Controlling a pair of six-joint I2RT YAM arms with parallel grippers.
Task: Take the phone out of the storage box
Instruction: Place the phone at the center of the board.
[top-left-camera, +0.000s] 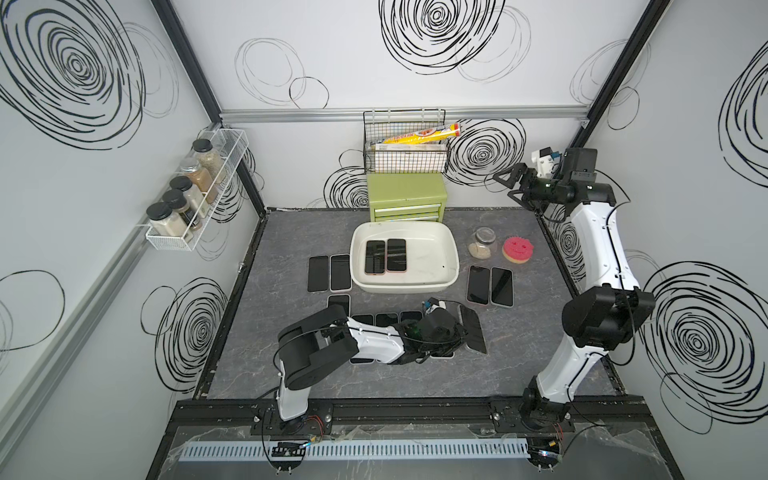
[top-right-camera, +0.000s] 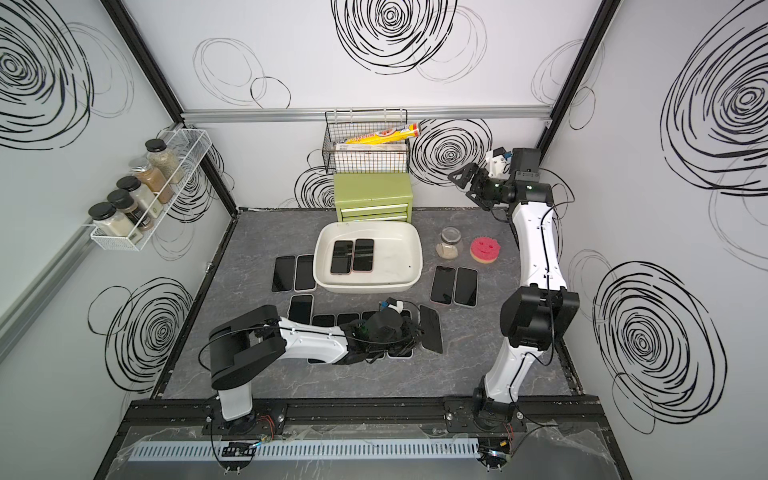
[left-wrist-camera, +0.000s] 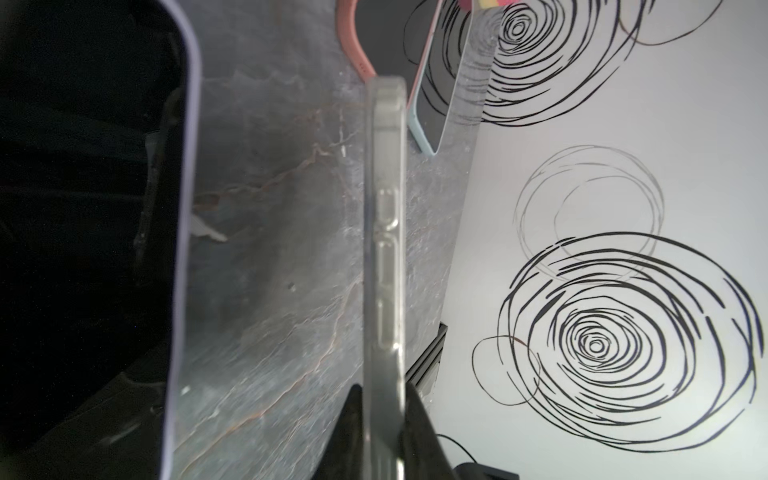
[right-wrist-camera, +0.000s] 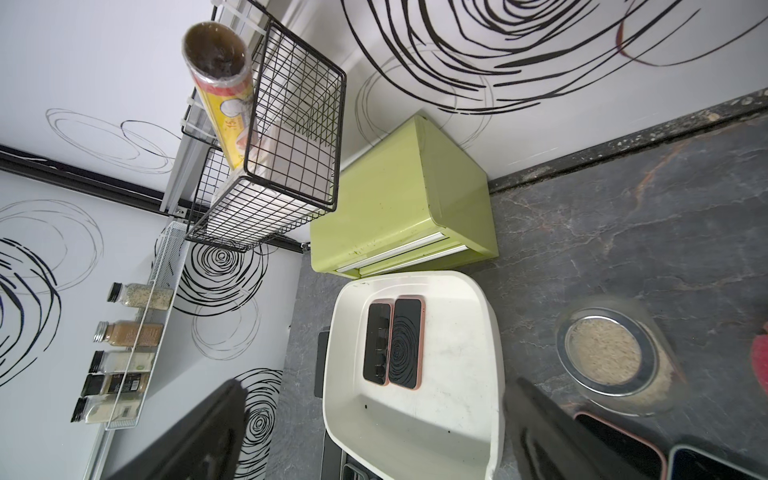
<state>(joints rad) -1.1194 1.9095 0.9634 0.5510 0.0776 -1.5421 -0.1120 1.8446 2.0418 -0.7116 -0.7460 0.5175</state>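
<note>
One clear-cased phone (top-left-camera: 473, 330) is held on edge, clamped in the left gripper (top-left-camera: 459, 332) over the table (top-left-camera: 519, 353), near the front of the storage box (top-left-camera: 405, 286), where two more phones (top-left-camera: 396, 254) lie flat. Right gripper (top-left-camera: 505, 185), raised well apart, gapes wide.

Row of phones (top-left-camera: 386, 319) half hidden beneath the left arm (top-left-camera: 374, 343) in both top views

Our L arm (top-left-camera: 374, 345) lies low, elbow bent, forearm stretched level. L gripper (top-left-camera: 459, 329) is clamped on a phone (left-wrist-camera: 384, 249), held on edge betw. the fingers and sticking out past the tips. Our R arm (top-left-camera: 598, 241) stands tall, wrist bent fwd. R gripper (top-left-camera: 508, 185) is up high w/ jaws spread wide.
</note>
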